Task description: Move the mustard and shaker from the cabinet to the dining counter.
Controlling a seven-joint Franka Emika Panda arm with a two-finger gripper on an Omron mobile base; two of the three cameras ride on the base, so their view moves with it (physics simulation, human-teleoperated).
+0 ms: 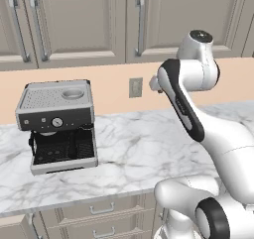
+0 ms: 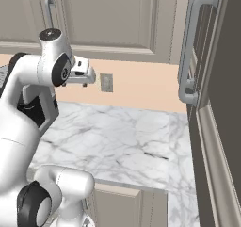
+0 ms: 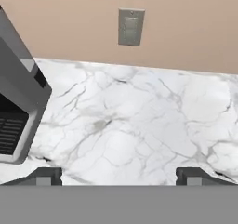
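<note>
The cabinet [image 1: 79, 20] runs along the wall above the worktop, its recessed-panel doors shut and its silver bar handles [image 1: 140, 25] upright; it also shows in the right base view [image 2: 108, 14]. The mustard and the shaker are hidden. The dining counter is out of view. My gripper [image 3: 120, 177] hangs above the marble worktop [image 3: 139, 125] and faces the back wall, below the cabinet doors. Its two fingertips [image 3: 49, 176] stand far apart with nothing between them, so it is open. The hand [image 2: 80, 73] sits at outlet height, short of the wall.
A grey coffee machine [image 1: 57, 124] stands on the left of the worktop [image 1: 149, 149], and its corner shows in the hand view [image 3: 18, 111]. A wall outlet [image 3: 129, 27] is straight ahead. Low drawers [image 1: 101, 210] lie under the worktop. A tall dark unit with a big handle [image 2: 188, 47] rises at the right.
</note>
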